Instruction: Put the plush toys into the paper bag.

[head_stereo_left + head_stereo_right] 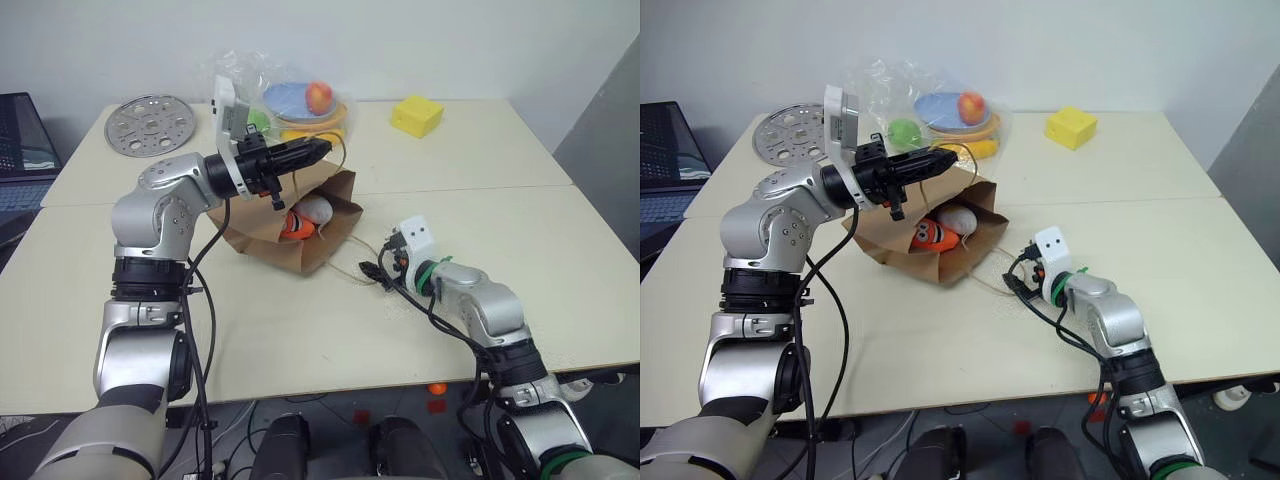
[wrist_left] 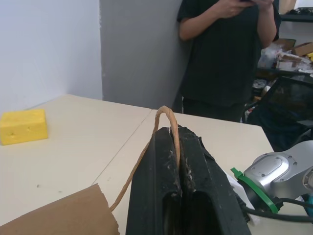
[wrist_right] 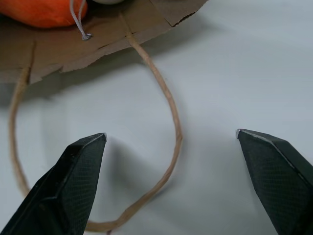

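Toys [image 1: 945,228]: two; bag [image 1: 902,240]: one

Bag [image 1: 300,235]: I see it on the surface [image 1: 520,240], mouth toward me.
Toys: carrot [image 1: 296,223] and egg [image 1: 316,209] inside, carrot left.
Block [image 1: 417,115]: behind, right.
Metal disc [image 1: 149,124]: behind, left.

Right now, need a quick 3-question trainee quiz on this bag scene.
1. True or false: both plush toys lie inside the paper bag.
2. What is the left claw shut on? A) bag handle B) carrot toy C) yellow block
3. Fill in: the right claw is ____, over the lower handle lying on the table.

Key: 1 true; 2 A, the upper handle; 3 open.
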Robot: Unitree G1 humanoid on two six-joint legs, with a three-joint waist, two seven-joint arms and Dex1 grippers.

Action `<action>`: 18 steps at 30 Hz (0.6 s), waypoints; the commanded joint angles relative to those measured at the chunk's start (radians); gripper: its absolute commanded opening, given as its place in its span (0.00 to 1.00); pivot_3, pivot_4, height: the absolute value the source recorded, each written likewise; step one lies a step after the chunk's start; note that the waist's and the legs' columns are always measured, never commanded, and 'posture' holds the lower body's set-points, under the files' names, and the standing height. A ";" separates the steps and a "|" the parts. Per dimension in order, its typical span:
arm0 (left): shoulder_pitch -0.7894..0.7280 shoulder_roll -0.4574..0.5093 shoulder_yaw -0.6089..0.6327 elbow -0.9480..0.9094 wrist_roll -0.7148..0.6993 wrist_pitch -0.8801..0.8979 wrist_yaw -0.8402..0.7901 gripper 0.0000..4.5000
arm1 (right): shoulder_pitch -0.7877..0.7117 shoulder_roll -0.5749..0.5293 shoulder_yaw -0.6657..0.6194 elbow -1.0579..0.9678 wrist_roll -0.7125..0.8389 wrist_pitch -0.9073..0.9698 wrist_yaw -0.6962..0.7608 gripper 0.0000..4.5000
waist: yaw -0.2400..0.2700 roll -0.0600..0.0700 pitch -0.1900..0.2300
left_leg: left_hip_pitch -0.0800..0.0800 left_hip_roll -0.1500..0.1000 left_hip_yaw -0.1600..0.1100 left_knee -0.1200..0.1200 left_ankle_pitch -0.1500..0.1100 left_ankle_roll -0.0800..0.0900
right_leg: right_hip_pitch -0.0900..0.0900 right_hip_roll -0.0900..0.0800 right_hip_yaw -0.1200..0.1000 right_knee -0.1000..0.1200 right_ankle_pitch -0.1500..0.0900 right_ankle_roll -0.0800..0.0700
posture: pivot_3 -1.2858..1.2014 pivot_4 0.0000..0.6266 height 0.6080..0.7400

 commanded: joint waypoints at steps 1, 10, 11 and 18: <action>-0.004 0.015 0.022 -0.038 -0.005 -0.013 0.007 0.00 | 0.014 -0.040 0.048 -0.034 -0.034 -0.053 0.058 0.79 | 0.000 0.000 0.000 | 0.000 0.000 0.000 0.000 0.000 0.000 | 0.000 0.000 0.000 0.000 0.000 0.000 | 0.52 0.24 1.00; 0.001 0.011 0.023 -0.032 -0.009 -0.023 0.016 0.00 | 0.042 -0.085 0.100 -0.097 -0.075 -0.078 0.109 0.05 | 0.000 0.000 0.000 | 0.000 0.000 0.000 0.000 0.000 0.000 | 0.000 0.000 0.000 0.000 0.000 0.000 | 0.52 0.24 1.00; -0.001 0.010 0.022 -0.028 -0.008 -0.025 0.016 0.00 | 0.042 -0.082 0.089 -0.101 -0.070 -0.071 0.108 0.00 | 0.001 0.000 0.000 | 0.000 0.000 0.000 0.000 0.000 0.000 | 0.000 0.000 -0.001 0.000 0.000 0.000 | 0.52 0.24 1.00; -0.011 0.006 0.021 -0.016 -0.009 -0.026 0.015 0.00 | -0.005 -0.097 -0.105 -0.270 0.083 0.100 0.128 0.00 | 0.003 0.000 0.000 | 0.000 0.000 0.000 0.000 0.000 0.000 | 0.000 0.000 -0.001 0.000 0.000 0.000 | 0.52 0.24 1.00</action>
